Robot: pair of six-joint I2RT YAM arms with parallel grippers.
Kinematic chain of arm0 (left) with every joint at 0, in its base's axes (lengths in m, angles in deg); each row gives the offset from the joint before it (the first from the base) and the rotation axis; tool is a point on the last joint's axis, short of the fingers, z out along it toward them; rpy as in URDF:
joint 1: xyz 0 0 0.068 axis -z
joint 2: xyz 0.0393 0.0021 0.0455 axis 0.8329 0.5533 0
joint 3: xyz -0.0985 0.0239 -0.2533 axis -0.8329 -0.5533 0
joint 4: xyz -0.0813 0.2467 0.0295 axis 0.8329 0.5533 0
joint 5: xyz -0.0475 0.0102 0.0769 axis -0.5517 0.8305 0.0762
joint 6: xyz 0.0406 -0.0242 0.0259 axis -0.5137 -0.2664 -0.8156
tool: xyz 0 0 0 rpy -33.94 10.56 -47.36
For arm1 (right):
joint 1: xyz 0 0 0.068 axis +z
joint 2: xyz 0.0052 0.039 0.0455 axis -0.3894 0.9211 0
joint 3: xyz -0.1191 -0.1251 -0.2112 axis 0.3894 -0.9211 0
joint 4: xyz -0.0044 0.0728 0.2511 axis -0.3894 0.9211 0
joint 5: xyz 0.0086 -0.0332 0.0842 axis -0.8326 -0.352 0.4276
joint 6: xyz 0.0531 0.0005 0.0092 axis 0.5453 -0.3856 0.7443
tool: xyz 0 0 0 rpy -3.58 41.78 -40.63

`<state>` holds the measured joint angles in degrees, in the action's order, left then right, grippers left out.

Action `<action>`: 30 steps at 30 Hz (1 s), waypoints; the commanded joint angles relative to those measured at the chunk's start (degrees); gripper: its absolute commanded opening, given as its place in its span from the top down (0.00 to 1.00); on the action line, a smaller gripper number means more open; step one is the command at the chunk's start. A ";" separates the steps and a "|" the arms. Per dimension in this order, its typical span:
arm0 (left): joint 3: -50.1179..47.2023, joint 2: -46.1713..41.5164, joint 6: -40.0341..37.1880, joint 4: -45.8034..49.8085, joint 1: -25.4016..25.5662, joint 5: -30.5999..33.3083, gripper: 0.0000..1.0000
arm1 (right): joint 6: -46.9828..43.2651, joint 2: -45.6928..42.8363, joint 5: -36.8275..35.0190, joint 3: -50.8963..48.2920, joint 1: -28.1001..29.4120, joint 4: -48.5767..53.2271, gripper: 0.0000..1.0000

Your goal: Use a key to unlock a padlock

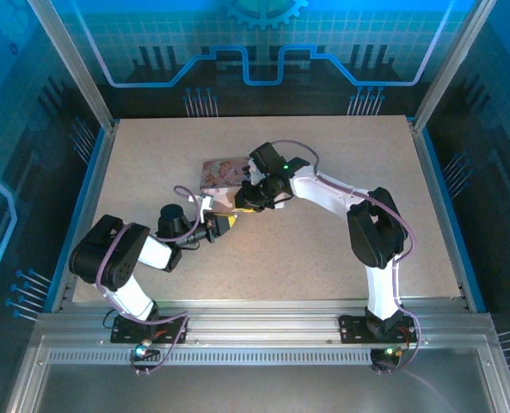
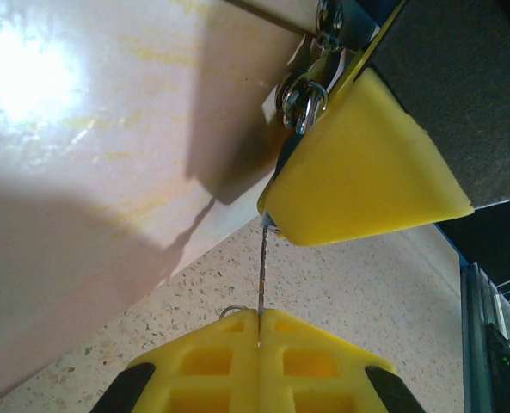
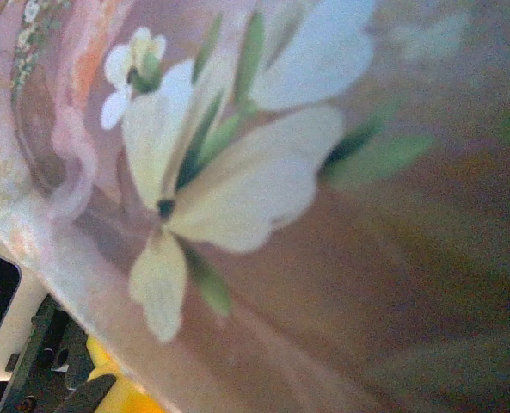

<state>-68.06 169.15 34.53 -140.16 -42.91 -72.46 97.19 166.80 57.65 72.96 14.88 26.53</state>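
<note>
Left gripper (image 2: 259, 318) clamps the key (image 2: 261, 268), blade pointing at the padlock (image 2: 306, 95) beside the pink tin (image 2: 108, 129). It looks thin, stiff and slippery: pinch the bow. Right gripper (image 1: 251, 200): grip unclear.

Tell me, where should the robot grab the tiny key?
Probably best to grip the key by its near end, flat sides between the jaws, coming from behind along its length. It is a thin strip, so that leaves its tip free to point toward the padlock. The left gripper holds it so.
</note>
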 commanded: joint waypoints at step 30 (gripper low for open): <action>-1.17 -2.89 -3.25 -2.16 0.65 -0.16 1.00 | -0.12 -1.63 5.29 2.21 -0.54 1.24 1.00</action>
<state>-68.43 167.69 33.44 -140.19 -42.62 -72.49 97.19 166.80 58.56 73.20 14.75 26.81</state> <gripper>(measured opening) 0.044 0.175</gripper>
